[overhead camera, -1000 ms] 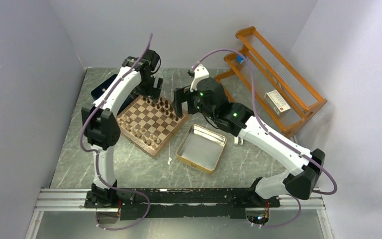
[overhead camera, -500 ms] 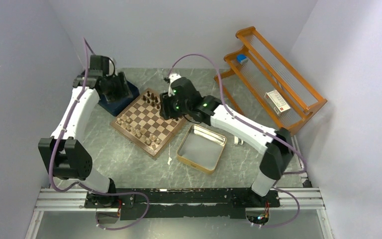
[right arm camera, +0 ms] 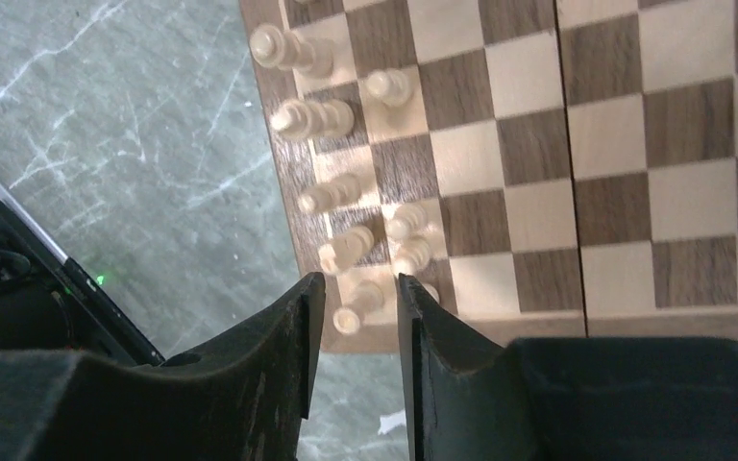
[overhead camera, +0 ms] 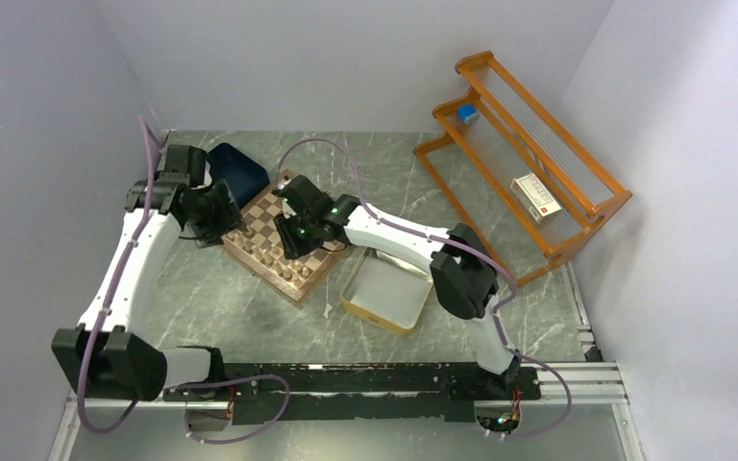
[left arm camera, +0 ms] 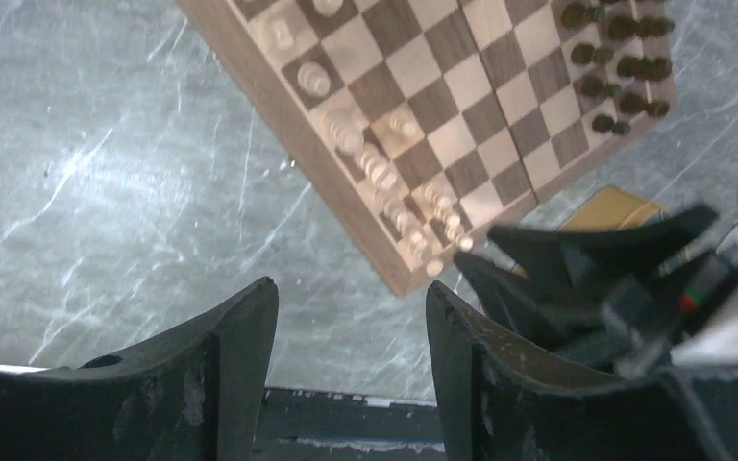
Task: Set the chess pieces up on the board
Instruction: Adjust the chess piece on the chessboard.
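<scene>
R jaws: narrowly apart, nothing clamped, low at board (right arm camera: 538,144) corner; 1 pale piece (right arm camera: 360,309) just ahead, in line w/ gap, prob. lined up to grip | L jaws: wide apart, empty, over desk (left arm camera: 106,192); board ahead, well apart, prob. giving R room

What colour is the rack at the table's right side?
Orange; the rack shows best in the top external view.

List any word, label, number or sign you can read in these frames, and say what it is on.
No text is readable in any view.
White carton on the orange rack: it has red and dark print, too small to read.
Board: no letters or numbers on the parts shown.
</scene>
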`<state>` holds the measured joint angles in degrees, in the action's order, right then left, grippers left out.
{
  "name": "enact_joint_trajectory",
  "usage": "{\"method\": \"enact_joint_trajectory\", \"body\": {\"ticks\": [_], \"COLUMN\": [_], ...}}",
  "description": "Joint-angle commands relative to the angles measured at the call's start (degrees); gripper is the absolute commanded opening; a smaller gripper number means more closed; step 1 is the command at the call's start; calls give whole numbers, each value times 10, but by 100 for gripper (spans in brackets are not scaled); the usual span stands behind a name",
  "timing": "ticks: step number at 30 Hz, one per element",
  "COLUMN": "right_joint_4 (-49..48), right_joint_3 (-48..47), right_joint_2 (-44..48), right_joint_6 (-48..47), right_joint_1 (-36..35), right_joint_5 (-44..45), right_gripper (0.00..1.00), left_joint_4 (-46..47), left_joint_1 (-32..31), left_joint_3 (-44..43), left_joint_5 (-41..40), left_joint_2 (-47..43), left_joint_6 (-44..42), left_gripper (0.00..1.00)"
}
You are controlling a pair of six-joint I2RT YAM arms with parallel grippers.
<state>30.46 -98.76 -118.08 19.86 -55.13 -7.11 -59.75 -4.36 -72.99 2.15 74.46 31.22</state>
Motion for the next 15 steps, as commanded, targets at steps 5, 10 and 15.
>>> {"method": "enact_joint_trajectory", "body": {"ticks": [5, 10, 15], "right_joint_4": [34, 50, 51], "right_joint_3": [-83, -95, -97], "right_joint_2": [-66, -82, -93], "right_joint_6": [-25, -51, -55], "right_joint_1": [-13, -14, -14], "right_joint_5": [19, 51, 52], "right_gripper": [40, 40, 40], "left_joint_4": [-64, -53, -34], "left_joint_1": [-3, -3, -3], "left_joint_3": [-55, -125, -132], "left_joint_5": [23, -20, -21], "left_joint_2": [-143, -164, -175], "left_joint_6": [-22, -44, -59], "left_gripper": [65, 67, 68]}}
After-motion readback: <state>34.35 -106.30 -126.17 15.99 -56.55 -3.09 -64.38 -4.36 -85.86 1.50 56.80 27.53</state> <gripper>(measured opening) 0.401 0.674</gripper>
